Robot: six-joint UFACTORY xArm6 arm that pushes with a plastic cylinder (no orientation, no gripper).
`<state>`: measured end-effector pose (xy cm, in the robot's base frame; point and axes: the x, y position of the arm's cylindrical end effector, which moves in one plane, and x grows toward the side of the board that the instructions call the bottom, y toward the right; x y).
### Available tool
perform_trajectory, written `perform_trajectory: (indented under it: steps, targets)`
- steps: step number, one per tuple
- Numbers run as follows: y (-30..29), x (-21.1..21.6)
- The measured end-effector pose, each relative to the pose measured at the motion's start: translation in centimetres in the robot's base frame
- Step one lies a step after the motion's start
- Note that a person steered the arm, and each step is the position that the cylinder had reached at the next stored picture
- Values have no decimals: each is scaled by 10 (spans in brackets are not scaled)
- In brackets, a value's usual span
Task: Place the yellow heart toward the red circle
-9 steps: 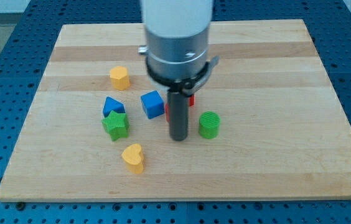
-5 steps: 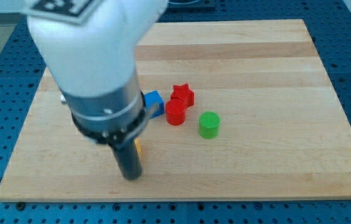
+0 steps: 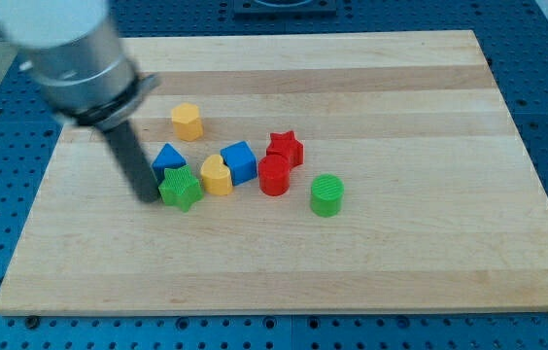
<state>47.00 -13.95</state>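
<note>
The wooden board (image 3: pixel 429 253) fills most of the view, and the arm's pale housing (image 3: pixel 65 44) comes in from the far left, ending in the dark rod whose tip (image 3: pixel 147 197) rests on the board just left of the green star (image 3: pixel 180 188), close enough that contact cannot be ruled out. There are no jaws on this rig — the rod is bare and has hold of nothing. The blocks sit in a loose cluster at mid-board: the green cylinder (image 3: pixel 326 194) lies apart to the near right, the red star (image 3: pixel 285 149) is at the far right of the cluster, and the red circle (image 3: pixel 274 176) sits just below it, touching or nearly so. The blue cube (image 3: pixel 239 161) stands between the red circle and the yellow heart (image 3: pixel 216 176); a blue block (image 3: pixel 168 158), seemingly triangular, sits behind the green star, and a second yellow block (image 3: pixel 187 122), its shape hard to make out, lies alone farther back. The relation that matters is a line running left to right — tip, green star, yellow heart, then the red circle, with the heart already near the circle and only a small gap plus the cube's near corner between them. Judged from this, a rightward push would carry the heart toward the circle, but the green star lies in the way and would likely be shoved along with it.
</note>
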Motion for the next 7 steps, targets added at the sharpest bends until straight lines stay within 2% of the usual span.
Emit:
perform_trajectory:
  steps: [1,2,3,4,5,6,7]
  targets:
    - [45,-20]
    - [-20,-18]
    - [-112,-10]
    - [-120,-48]
    - [-54,-26]
    - [-42,-22]
    - [-95,-42]
